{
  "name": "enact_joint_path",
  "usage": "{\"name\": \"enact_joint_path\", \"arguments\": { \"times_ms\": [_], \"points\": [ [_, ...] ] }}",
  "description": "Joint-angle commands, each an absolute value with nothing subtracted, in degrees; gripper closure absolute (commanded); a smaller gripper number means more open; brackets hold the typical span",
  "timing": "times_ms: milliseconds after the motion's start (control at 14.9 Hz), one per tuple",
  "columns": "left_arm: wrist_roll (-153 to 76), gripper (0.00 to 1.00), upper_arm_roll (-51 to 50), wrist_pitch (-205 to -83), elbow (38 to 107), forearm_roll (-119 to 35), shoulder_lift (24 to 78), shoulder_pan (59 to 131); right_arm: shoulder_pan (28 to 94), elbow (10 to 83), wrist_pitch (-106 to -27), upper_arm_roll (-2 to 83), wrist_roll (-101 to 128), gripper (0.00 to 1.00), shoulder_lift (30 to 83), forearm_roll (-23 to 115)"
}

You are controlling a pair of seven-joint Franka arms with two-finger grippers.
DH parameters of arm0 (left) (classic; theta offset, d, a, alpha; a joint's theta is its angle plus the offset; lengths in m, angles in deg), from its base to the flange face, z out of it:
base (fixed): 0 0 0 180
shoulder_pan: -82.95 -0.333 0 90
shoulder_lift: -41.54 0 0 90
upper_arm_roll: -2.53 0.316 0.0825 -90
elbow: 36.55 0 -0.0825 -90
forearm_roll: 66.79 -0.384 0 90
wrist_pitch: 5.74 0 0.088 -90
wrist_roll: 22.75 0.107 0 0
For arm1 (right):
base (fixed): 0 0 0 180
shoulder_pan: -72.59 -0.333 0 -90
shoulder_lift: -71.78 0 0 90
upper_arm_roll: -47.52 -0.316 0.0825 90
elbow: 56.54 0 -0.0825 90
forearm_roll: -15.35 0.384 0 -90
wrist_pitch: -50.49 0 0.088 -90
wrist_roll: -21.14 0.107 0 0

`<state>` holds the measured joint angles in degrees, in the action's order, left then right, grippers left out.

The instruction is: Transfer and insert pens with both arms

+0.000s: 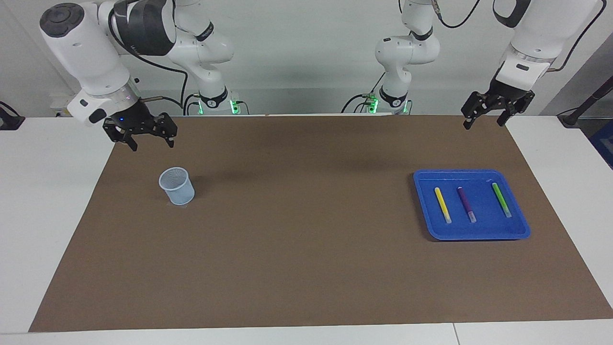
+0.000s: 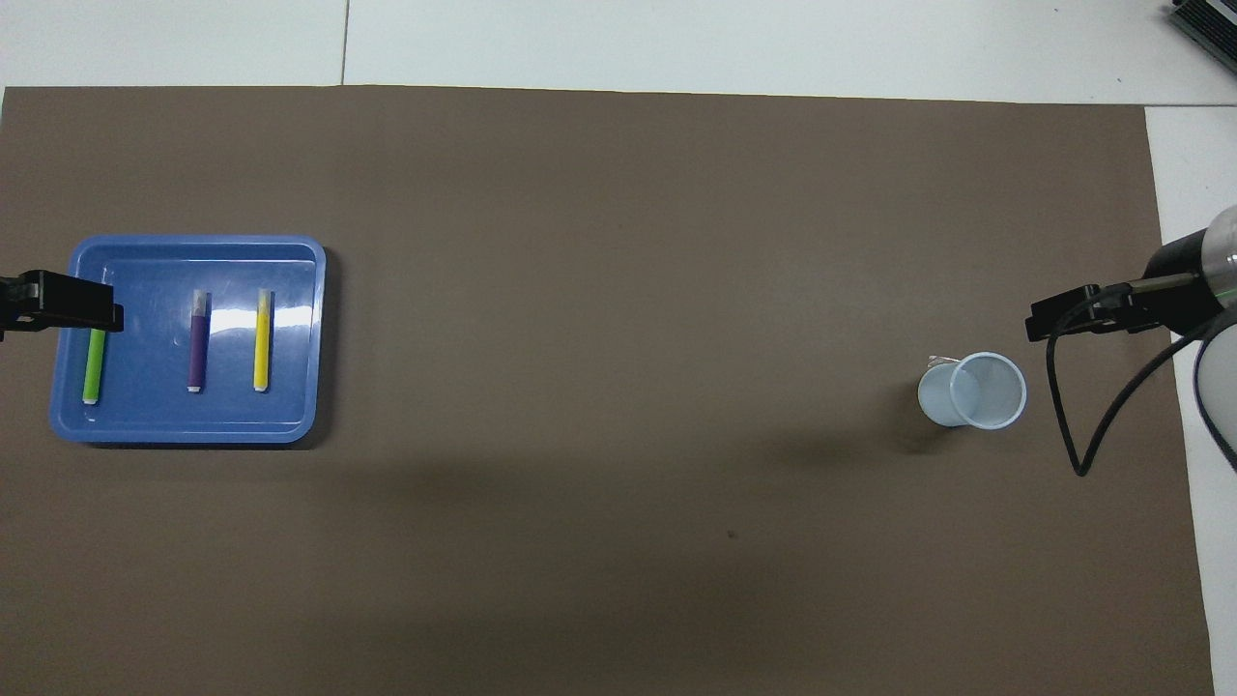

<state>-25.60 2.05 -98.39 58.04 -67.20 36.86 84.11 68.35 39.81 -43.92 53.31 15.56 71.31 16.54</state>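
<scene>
Yellow pen (image 1: 442, 204), purple pen (image 1: 466, 204) and green pen (image 1: 501, 200) lie side by side in the blue tray (image 1: 518, 232) (caps pointing away from the robots). Left gripper (image 1: 485, 120) hovers near the tray, right gripper (image 1: 150, 143) well apart; both with fingers spread, empty.

bright, even overhead light; soft shadows on mat (image 1: 306, 268); glare in tray (image 2: 232, 319).

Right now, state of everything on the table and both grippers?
Yellow pen: lying flat in the tray.
Purple pen: lying flat in the tray, between the other two.
Green pen: lying flat in the tray.
Tray: flat on the mat, holds all three pens.
Cup: upright, empty.
Left gripper: open, empty, raised.
Right gripper: open, empty, raised.
</scene>
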Motion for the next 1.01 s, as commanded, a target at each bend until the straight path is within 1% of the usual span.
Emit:
{"name": "enact_joint_path", "arguments": {
  "times_ms": [0, 269, 404, 538, 807, 942],
  "points": [
    [-25.65, 0.00, 1.92, -99.25, 58.64, -67.67, 36.35, 83.66, 68.90, 39.17, -42.67, 52.89, 16.13, 0.00, 71.08, 17.72],
    [-25.22, 0.00, 1.92, -99.34, 58.64, -67.67, 36.35, 83.66, 68.90, 39.61, -39.96, 51.31, 16.13, 0.00, 71.43, 17.72],
    [-25.48, 0.00, 1.92, -99.43, 59.25, -67.67, 36.18, 83.57, 68.81, 39.87, -40.47, 50.34, 16.57, 0.00, 71.52, 17.72],
    [-25.83, 0.00, 1.92, -99.43, 59.25, -67.67, 36.18, 83.48, 68.90, 41.71, -43.36, 48.41, 16.57, 0.00, 71.86, 17.72],
    [-26.35, 0.00, 1.92, -99.43, 59.77, -67.41, 35.83, 83.48, 67.76, 50.57, -51.27, 47.00, 21.30, 0.00, 75.38, 23.95],
    [-29.25, 0.00, 1.92, -103.18, 63.01, -67.40, 34.95, 83.66, 66.18, 52.08, -53.04, 47.00, 24.02, 0.00, 75.91, 24.40]
  ]
}}
